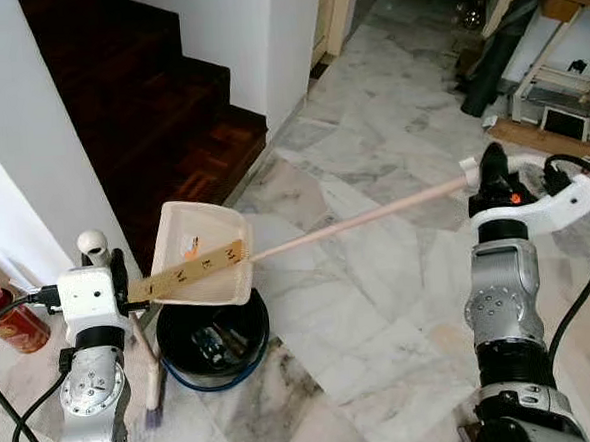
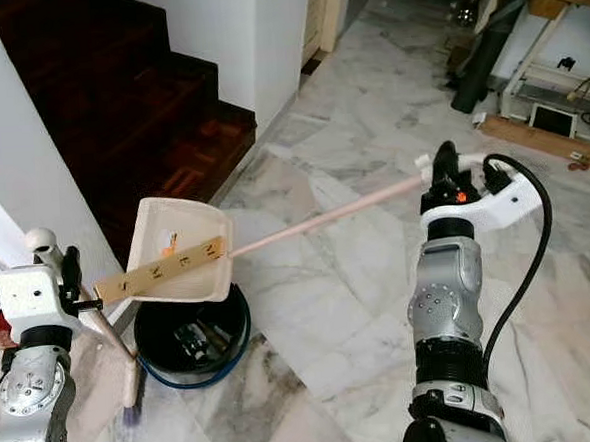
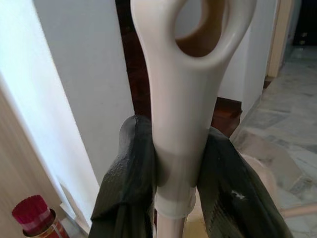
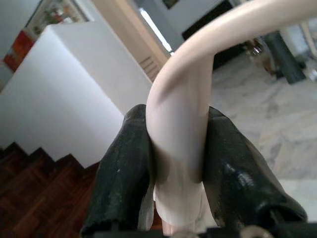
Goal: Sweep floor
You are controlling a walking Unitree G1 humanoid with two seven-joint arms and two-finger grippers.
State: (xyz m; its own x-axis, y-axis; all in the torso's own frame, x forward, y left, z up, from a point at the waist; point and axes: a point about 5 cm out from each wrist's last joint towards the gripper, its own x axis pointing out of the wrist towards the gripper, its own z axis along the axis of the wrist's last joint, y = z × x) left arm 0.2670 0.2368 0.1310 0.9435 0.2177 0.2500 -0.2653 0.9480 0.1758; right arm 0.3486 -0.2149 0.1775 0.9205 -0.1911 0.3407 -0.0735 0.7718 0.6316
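Observation:
My right gripper [image 1: 492,172] is shut on the curved end of a long cream handle [image 4: 181,114]. The handle [image 1: 365,220] runs leftwards to a cream dustpan [image 1: 202,252], which hangs tilted over a black bin [image 1: 251,356]. A small orange scrap [image 1: 190,250] lies inside the pan, and some rubbish sits in the bin. My left gripper [image 1: 105,261] is shut on the looped top of a cream broom handle [image 3: 183,89]. The broom stick [image 1: 142,341] slants down beside the bin to bristles [image 1: 153,418] on the floor.
Dark wooden stairs [image 1: 158,109] rise at the back left between white walls. A red can [image 1: 16,323] stands at the far left. A wooden-topped table and a black roll [image 1: 496,63] crowd the back right. Marble floor [image 1: 380,306] lies open between my arms.

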